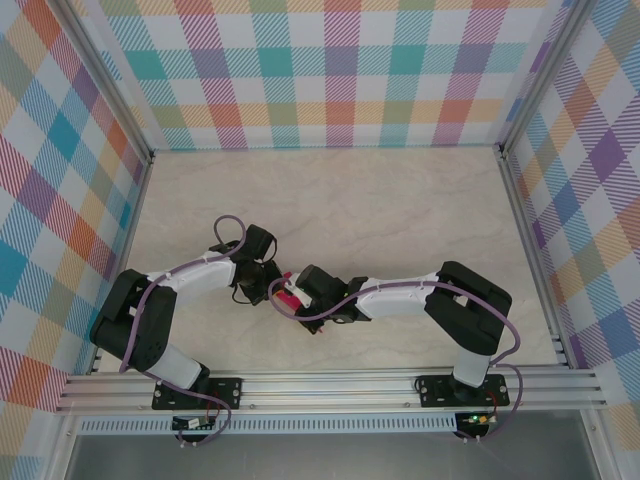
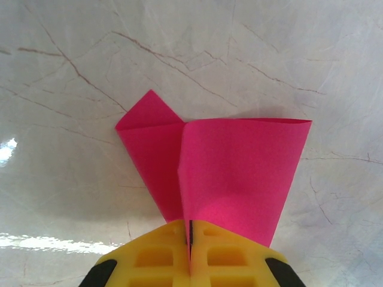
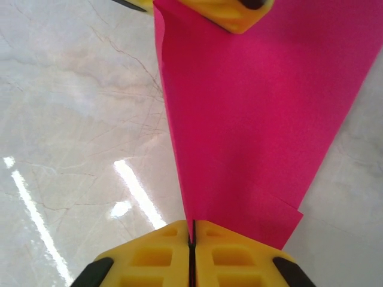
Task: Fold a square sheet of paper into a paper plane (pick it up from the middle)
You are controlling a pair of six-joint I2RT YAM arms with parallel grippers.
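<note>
- Square sheet of paper (image 1: 287, 297): magenta-pink, partly folded, at the front middle of the marbled surface (image 1: 400, 200), pinched from both sides.
- Left arm (image 1: 190, 275): bent in from the left base toward the centre, purple cable (image 1: 230, 225) looped above it.
- Left pincer (image 2: 190, 239): yellow fingers (image 2: 161, 257) pressed fully together, clamped on a folded edge near the wide end of the sheet.
- Seen from the left wrist: pink fanning away from that grip, with a triangular flap and pointed corner on the left, a wider, slightly bowed panel on the right, and shadow on the marble behind.
- Centre, top view: both pincers just beside each other, a sliver of pink between them.
- Right pincer (image 3: 192, 236): fingers nearly shut, gripping a lower edge of the sheet.
- Seen from the right wrist: pink rising as a flat plane from this grip up to the other pincer's yellow tip at the top of the frame.
- Contact between sheet and surface: cannot be told.
- Right arm (image 1: 450, 300): folded in from the right base toward the centre.
- Surround: checked pastel walls (image 1: 340, 70) on three sides.
</note>
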